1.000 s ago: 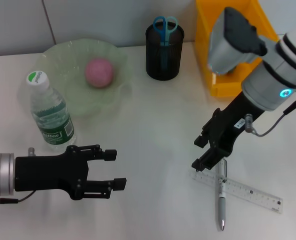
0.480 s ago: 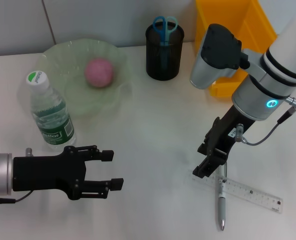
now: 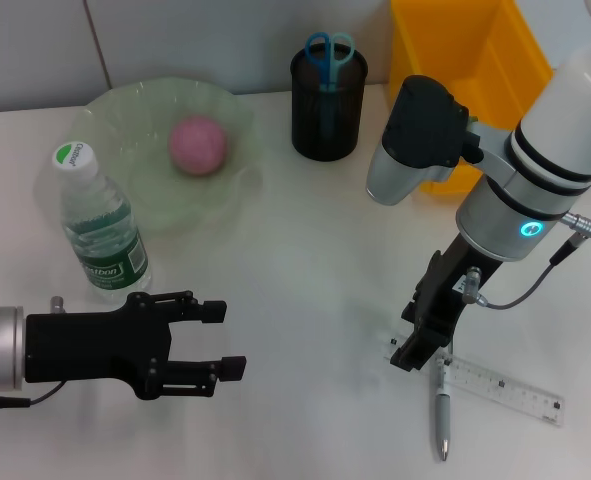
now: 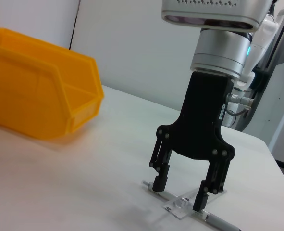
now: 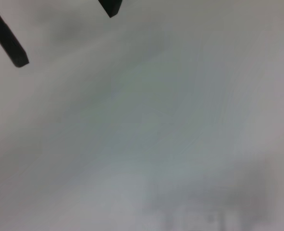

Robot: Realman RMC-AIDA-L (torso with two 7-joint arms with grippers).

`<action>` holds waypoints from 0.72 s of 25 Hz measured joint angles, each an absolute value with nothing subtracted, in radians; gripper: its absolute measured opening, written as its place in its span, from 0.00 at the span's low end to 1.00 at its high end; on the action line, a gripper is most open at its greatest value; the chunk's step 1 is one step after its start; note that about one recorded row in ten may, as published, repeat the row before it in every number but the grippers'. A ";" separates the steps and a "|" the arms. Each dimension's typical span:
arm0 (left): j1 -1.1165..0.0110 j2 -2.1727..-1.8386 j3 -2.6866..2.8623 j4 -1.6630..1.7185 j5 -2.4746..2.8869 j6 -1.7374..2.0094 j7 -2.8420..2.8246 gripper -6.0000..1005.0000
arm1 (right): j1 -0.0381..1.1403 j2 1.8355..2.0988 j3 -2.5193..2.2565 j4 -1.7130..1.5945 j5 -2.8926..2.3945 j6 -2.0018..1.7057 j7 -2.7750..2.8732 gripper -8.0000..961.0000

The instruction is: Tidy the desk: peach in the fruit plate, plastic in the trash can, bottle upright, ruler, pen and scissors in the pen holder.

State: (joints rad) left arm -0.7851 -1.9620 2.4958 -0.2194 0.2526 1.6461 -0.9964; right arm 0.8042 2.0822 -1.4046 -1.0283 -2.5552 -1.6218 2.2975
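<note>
My right gripper (image 3: 419, 345) is open and low over the desk (image 3: 305, 260), its fingertips (image 4: 200, 203) down at the near end of the clear ruler (image 3: 495, 384), where the pen (image 3: 442, 412) crosses it. The left wrist view shows that gripper (image 4: 180, 193) straddling the ruler end (image 4: 180, 209). The pink peach (image 3: 197, 145) lies in the pale-green fruit plate (image 3: 115, 108). Beside the plate the bottle (image 3: 100, 225) stands upright. Blue scissors (image 3: 330, 50) stick out of the black pen holder (image 3: 328, 108). The yellow trash can (image 3: 465, 60) is at the back right. The bottle and the ruler are plastic. My left gripper (image 3: 225, 340) hovers open at the front left.
The trash can (image 4: 36, 106) stands a short way behind the right gripper. The right wrist view shows only bare white desk (image 5: 146, 134) and two dark fingertips (image 5: 13, 48). A grey wall runs behind the desk.
The right arm has swung in and lowered, bringing its open gripper down onto the ruler's end and the pen. The left gripper has hardly moved.
</note>
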 joint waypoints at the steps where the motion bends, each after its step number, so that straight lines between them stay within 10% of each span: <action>1: -0.785 -1.962 2.496 -0.219 0.253 1.646 -0.996 0.80 | 0.804 2.082 -1.404 -1.028 -2.555 -1.621 2.300 0.67; 18: -0.785 -1.962 2.496 -0.220 0.251 1.647 -0.999 0.80 | 0.786 2.086 -1.455 -1.013 -2.552 -1.565 2.312 0.66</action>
State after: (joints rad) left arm -0.7854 -1.9619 2.4958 -0.2199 0.2507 1.6475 -0.9987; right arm 0.7861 2.0857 -1.4554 -1.0129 -2.5518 -1.5648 2.3117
